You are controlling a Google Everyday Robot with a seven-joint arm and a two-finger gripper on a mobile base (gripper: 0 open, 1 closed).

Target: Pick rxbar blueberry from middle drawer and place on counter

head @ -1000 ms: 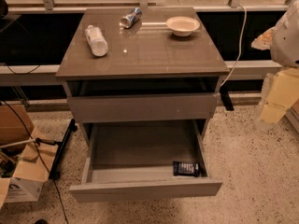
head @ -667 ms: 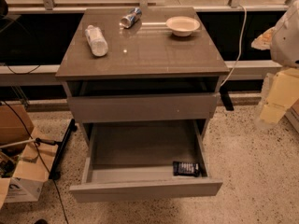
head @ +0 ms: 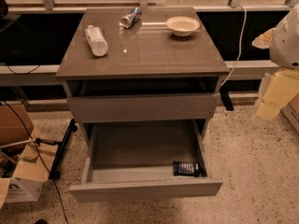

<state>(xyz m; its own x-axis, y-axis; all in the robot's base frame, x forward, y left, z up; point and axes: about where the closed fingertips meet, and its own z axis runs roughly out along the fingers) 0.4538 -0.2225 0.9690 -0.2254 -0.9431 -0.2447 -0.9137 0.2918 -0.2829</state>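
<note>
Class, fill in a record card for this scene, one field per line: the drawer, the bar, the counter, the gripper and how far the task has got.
drawer: middle drawer pulled open
bar: rxbar lying flat in the drawer's front right corner
counter: counter holds a bottle on its side, a can and a bowl
gripper: gripper at the picture's right edge, away from the drawer
task status: bar not yet picked up
</note>
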